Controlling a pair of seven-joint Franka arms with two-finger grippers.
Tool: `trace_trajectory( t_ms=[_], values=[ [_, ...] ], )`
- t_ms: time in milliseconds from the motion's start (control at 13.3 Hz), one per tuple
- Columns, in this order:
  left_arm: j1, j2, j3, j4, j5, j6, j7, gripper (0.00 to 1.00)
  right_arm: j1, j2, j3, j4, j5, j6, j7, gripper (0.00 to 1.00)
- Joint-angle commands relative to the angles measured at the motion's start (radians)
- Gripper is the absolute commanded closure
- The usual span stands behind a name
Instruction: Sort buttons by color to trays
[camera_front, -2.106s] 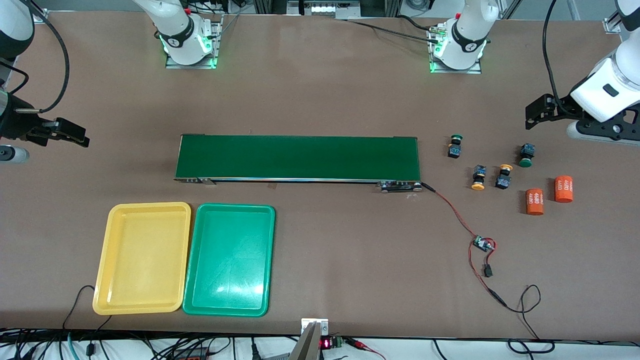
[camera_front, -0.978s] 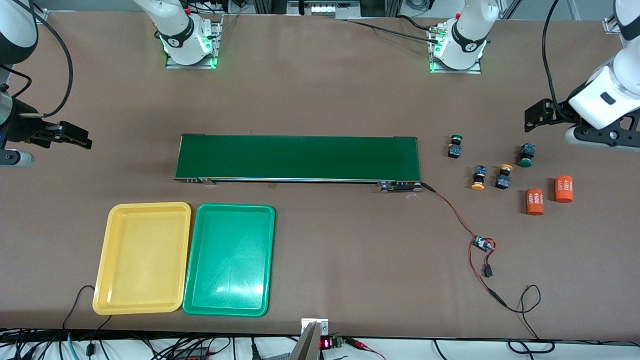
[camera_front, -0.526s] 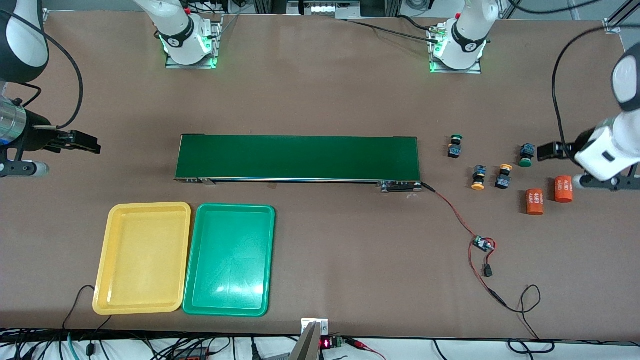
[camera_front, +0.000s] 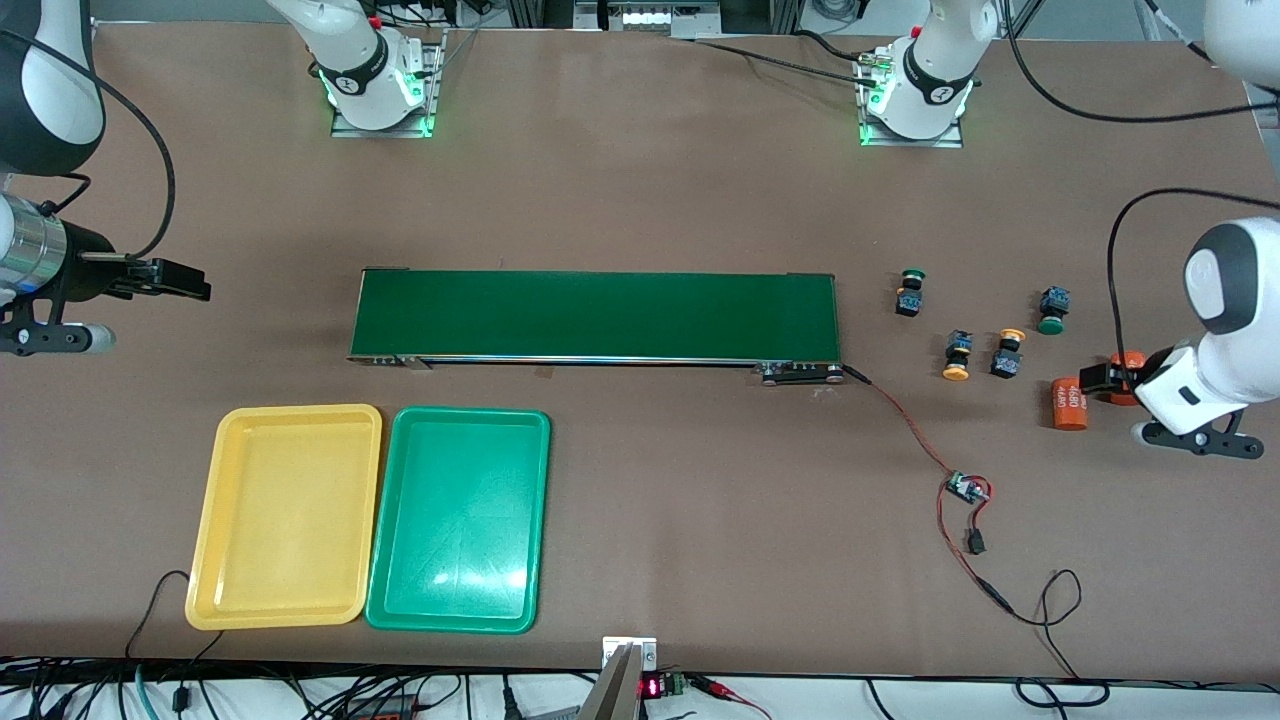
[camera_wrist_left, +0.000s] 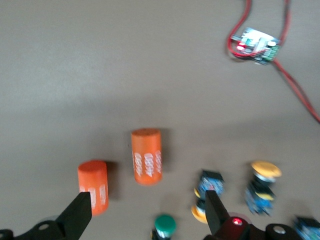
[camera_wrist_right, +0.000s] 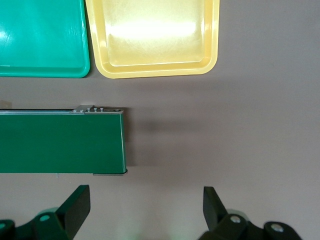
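Four buttons lie off the conveyor's end, toward the left arm's end of the table: two green-capped (camera_front: 910, 291) (camera_front: 1050, 310) and two yellow-capped (camera_front: 957, 356) (camera_front: 1007, 353). My left gripper (camera_front: 1093, 379) hangs open over the two orange cylinders, beside the buttons. The left wrist view shows the left gripper (camera_wrist_left: 147, 200) holding nothing, with a green button (camera_wrist_left: 164, 225) and a yellow button (camera_wrist_left: 265, 171) below it. The yellow tray (camera_front: 285, 515) and green tray (camera_front: 460, 520) lie side by side near the front camera. My right gripper (camera_front: 190, 280) is open over bare table off the conveyor's other end.
A long dark-green conveyor belt (camera_front: 595, 315) crosses the middle. Two orange cylinders (camera_front: 1068, 404) (camera_wrist_left: 93, 186) lie nearer the camera than the buttons. A red cable with a small circuit board (camera_front: 966, 488) runs from the conveyor toward the front edge.
The left arm has swung down from beside the green button to over the orange cylinders. The right gripper has crept toward the conveyor. Buttons and trays have not moved.
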Motion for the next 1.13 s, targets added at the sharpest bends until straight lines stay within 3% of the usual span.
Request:
trace_trajectory(
  t_ms=[0, 301, 526, 827, 978, 1053],
  values=[
    [0.028, -0.008, -0.006, -0.132, 0.016, 0.177, 0.034, 0.0, 0.002, 0.002, 0.002, 0.012, -0.001, -0.02, -0.007, 0.0],
    [0.074, 0.038, -0.006, -0.285, 0.016, 0.496, 0.097, 0.0, 0.0, 0.005, 0.002, 0.012, -0.001, -0.018, -0.009, 0.0],
    [0.116, 0.09, -0.014, -0.29, 0.016, 0.558, 0.111, 0.03, 0.0, 0.008, 0.002, 0.012, 0.001, -0.018, -0.01, 0.0],
    [0.119, 0.089, -0.018, -0.31, 0.014, 0.552, 0.097, 0.67, 0.002, 0.008, 0.002, 0.014, 0.001, -0.018, -0.01, 0.0],
    [0.117, 0.074, -0.026, -0.304, 0.014, 0.529, 0.106, 0.77, 0.003, 0.008, 0.002, 0.014, 0.001, -0.018, -0.01, 0.0],
    [0.117, 0.051, -0.04, -0.296, 0.014, 0.482, 0.108, 0.77, 0.003, 0.008, 0.002, 0.014, 0.001, -0.018, -0.01, 0.0]
  ],
)
